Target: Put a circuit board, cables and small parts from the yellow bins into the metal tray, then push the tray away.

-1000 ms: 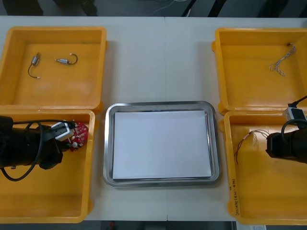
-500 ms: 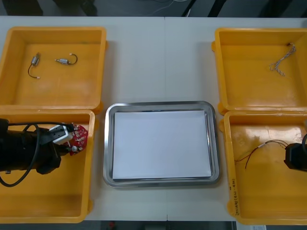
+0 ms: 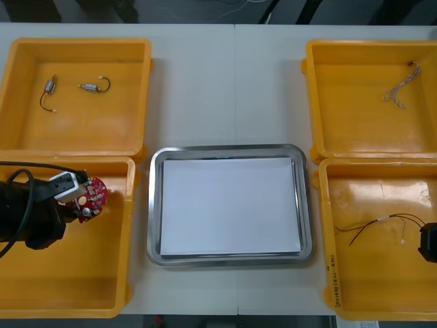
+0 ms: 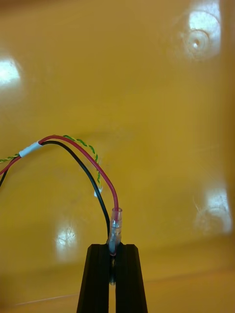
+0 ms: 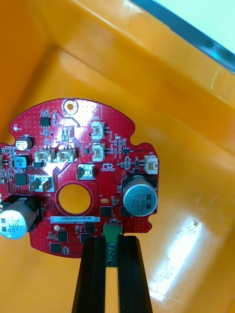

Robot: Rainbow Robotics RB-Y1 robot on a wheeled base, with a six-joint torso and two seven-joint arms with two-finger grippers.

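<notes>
Two near bins, one gripper in each.

Left gripper: inside the near-left yellow bin. Its fingers are almost closed, pinching a green connector at the rim of the round red circuit board. The board is in the bin's far part, component side facing the wrist camera.

Right gripper: in the near-right yellow bin, by its outer wall. The fingers are nearly together, clamped on the clear end of the red and black cable. The wires arc away from the tips toward the tray side.

Metal tray: on the desk between the near bins, white inside.

Far-left yellow bin: two small metal parts, lying apart.

Far-right yellow bin: thin twisted cable near its far outer corner.
</notes>
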